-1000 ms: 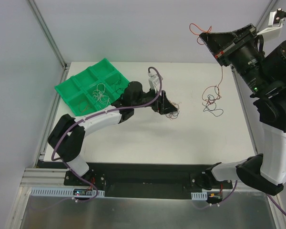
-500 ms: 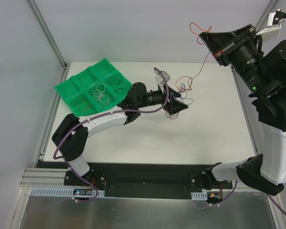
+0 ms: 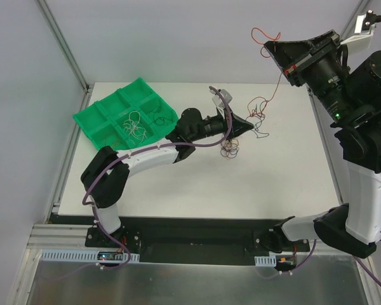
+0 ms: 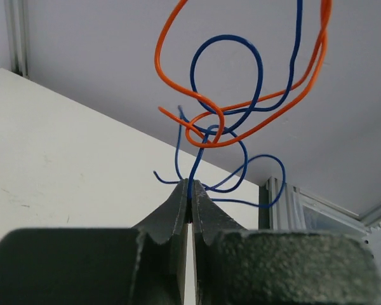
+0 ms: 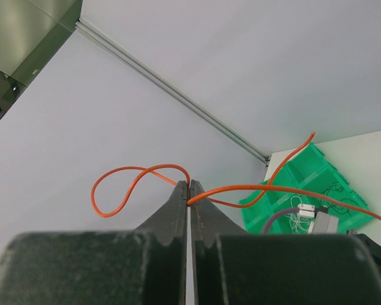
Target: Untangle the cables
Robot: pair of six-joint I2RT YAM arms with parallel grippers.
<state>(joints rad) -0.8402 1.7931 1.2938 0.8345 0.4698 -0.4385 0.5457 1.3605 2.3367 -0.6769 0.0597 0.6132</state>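
Cable clump [image 3: 228,148] lies on bench [image 3: 178,178], beside left gripper [image 3: 253,125]. Left gripper pressed together, pinching blue wire [image 4: 195,166] that loops through orange wire [image 5: 254,186] in mid-air. Right gripper [image 5: 189,190] held high, pinching orange wire. Tray [image 3: 89,115], far left, holds more wires.
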